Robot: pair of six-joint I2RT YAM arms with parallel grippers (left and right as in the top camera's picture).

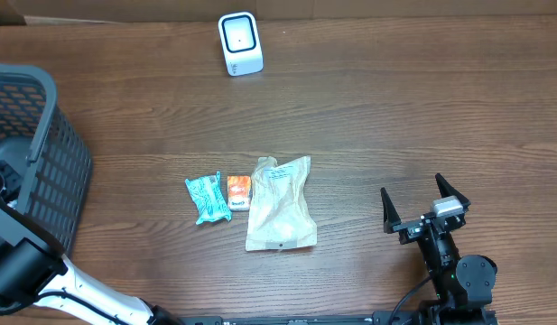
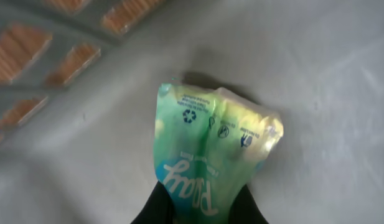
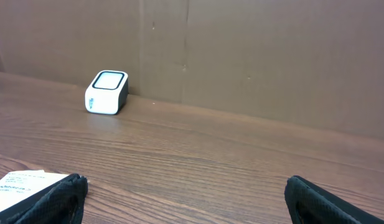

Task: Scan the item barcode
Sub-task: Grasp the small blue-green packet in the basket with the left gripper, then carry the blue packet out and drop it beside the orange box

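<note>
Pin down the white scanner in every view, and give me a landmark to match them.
Overhead: white scanner at top centre.
Left wrist: not in it; only a green packet inside the basket.
Right wrist: upper left.
Shared landmark: the pale pouch, centre overhead, bottom-left corner in the right wrist view.

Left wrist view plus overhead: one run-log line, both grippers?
left gripper: shut on green pouch, in basket | right gripper: open, empty, above table | scanner: nothing presented yet
</note>
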